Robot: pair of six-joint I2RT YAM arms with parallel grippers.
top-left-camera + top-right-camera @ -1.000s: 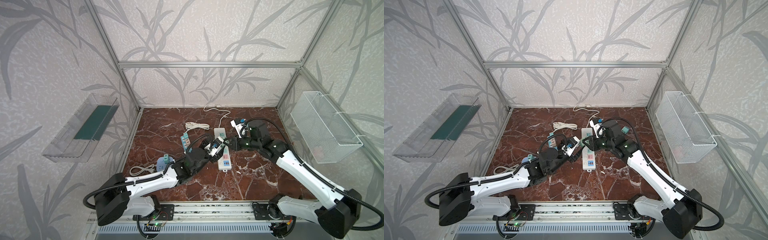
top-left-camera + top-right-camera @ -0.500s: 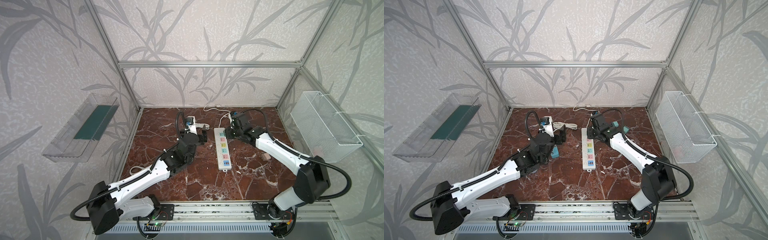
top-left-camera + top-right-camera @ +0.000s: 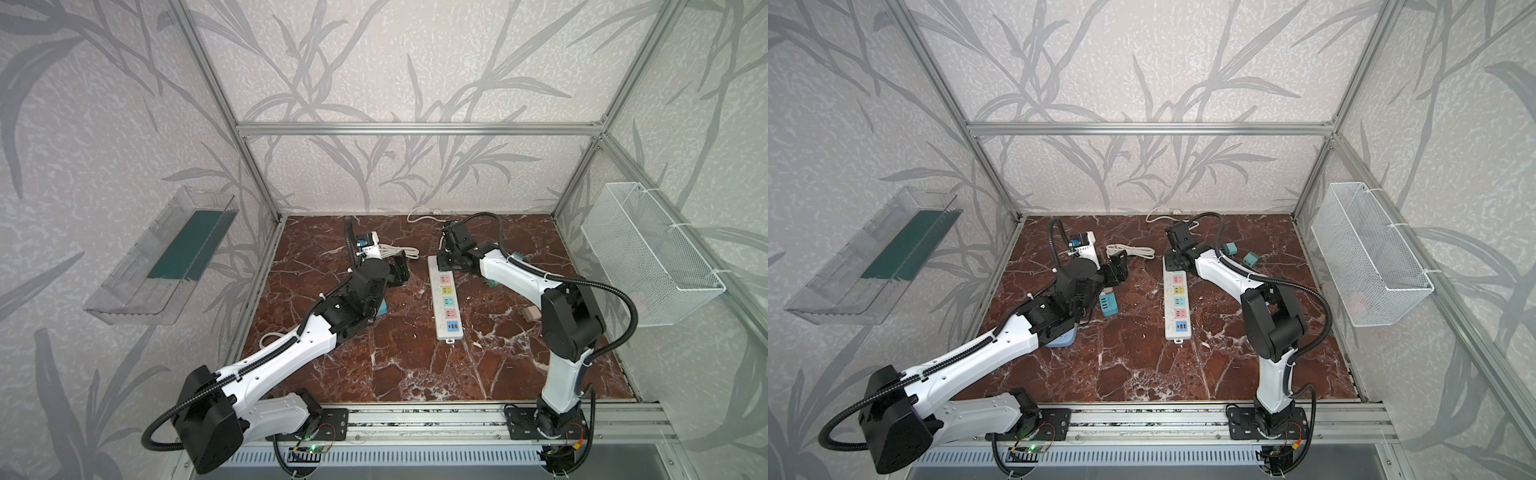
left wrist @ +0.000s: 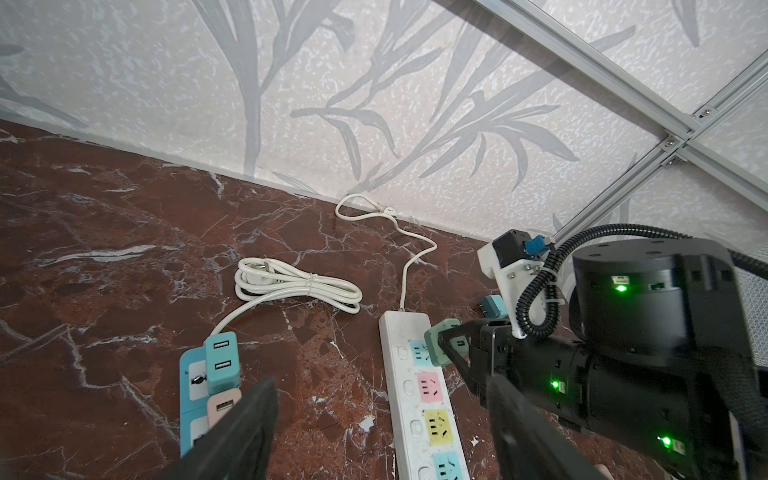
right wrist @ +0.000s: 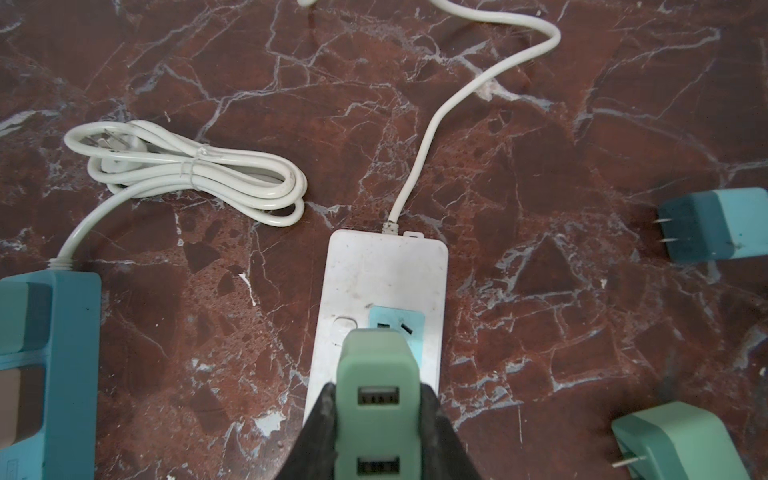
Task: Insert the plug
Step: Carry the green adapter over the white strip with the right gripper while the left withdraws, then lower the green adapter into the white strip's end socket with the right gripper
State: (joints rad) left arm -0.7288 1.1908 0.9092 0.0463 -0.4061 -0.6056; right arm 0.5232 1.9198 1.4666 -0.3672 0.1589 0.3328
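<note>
My right gripper [image 5: 376, 399] is shut on a pale green plug [image 5: 376, 374] with two USB ports. It holds the plug over the blue socket [image 5: 409, 322] at the far end of the white power strip [image 5: 374, 270]. The prongs are hidden under the plug body. In both top views the right gripper [image 3: 451, 259] [image 3: 1177, 262] sits at the far end of the strip [image 3: 445, 303] [image 3: 1177, 307]. My left gripper [image 4: 380, 399] is open and empty. It hangs left of the strip [image 4: 405, 328], near the coiled cable [image 3: 395, 250].
A blue power strip [image 4: 189, 374] with a teal plug [image 3: 1108, 305] in it lies under the left arm. A teal plug [image 5: 706, 224] and a green plug [image 5: 681, 444] lie loose right of the white strip. A wire basket [image 3: 648, 253] hangs on the right wall.
Since a second ago the left gripper has swung away from the strip's middle to just left of its far end. The right gripper has moved to the strip's far end. The right arm has swung left in the last half second.
</note>
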